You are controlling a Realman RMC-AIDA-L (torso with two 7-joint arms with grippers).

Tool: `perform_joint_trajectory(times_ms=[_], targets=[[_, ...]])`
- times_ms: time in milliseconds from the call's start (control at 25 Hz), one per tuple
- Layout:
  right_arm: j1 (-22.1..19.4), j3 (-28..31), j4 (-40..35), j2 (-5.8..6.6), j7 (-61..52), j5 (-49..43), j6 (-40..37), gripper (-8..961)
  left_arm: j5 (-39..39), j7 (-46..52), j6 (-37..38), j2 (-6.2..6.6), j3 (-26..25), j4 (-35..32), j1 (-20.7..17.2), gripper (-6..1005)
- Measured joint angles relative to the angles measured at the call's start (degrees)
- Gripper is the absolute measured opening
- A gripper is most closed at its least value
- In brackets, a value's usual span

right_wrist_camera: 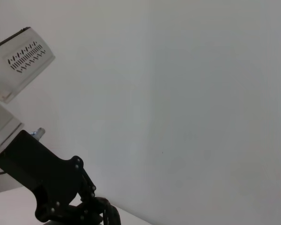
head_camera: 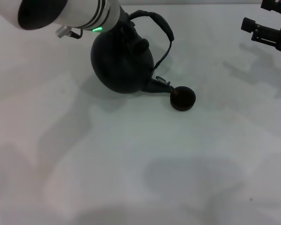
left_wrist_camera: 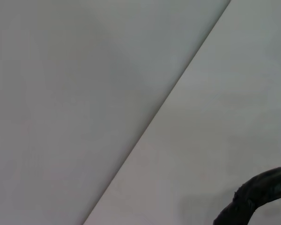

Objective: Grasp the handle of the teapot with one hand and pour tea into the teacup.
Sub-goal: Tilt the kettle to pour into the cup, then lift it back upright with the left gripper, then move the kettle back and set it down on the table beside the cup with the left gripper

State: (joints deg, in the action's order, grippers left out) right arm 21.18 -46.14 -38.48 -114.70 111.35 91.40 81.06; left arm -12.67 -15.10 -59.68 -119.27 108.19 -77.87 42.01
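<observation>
1. Teapot: round, matte black, near the far edge of the white table, left of the middle. Tipped over toward its spout, which points down and toward the table's right side.
2. Teacup: tiny, dark, upright on the table. It sits just beside the spout tip, on the side toward the right edge. Whether the spout touches the rim cannot be told.
3. Handle: dark arched hoop over the pot's top, leaning toward the far right with the tilt of the pot. The left wrist view catches a short dark curve of it against the pale table.
4. Left end effector: at the far-left end of the handle, right at the pot's top, at the end of the white forearm with a green light. In the right wrist view it shows farther off as a black linkage closed in around the dark hoop. It looks clamped on the handle, carrying the tipped pot.
5. Right end effector: black, up near the table's far right corner, well apart from teapot and teacup. Only part of it shows; cannot tell whether its fingers are apart or together.
6. Soft grey shadows lie across the table's near half.
</observation>
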Motion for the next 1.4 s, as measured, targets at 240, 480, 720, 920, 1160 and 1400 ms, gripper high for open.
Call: perform_joint_trajectory(times_ms=[240, 480, 720, 920, 1160, 1400], targets=[[0.0, 0.0, 0.2, 0.00, 0.0, -0.3, -0.5, 876, -4.0, -0.1, 1.7, 0.05, -2.5, 0.0, -0.6, 136], [-0.1, 0.0, 0.5, 0.00, 0.0, -0.3, -0.6, 877, -12.9, -6.3, 4.9, 0.22, -9.6, -2.6, -5.9, 135], [0.2, 0.0, 0.3, 0.07, -0.5, -0.4, -0.5, 877, -27.2, -19.0, 6.1, 0.35, -18.4, -4.8, -13.2, 135], [0.4, -0.2, 0.1, 0.11, -0.9, -0.4, -0.5, 877, -46.1, -38.3, 6.7, 0.33, -24.2, -3.5, -20.3, 135], [0.6, -0.4, 0.0, 0.68, -2.7, -0.5, -0.5, 877, -66.8, -60.1, 6.6, 0.41, -28.3, 3.8, -26.0, 134], [0.4, -0.6, 0.0, 1.27, -3.5, -0.6, -0.4, 876, -83.2, -82.4, 3.2, 0.46, -32.5, 15.4, -28.7, 134]])
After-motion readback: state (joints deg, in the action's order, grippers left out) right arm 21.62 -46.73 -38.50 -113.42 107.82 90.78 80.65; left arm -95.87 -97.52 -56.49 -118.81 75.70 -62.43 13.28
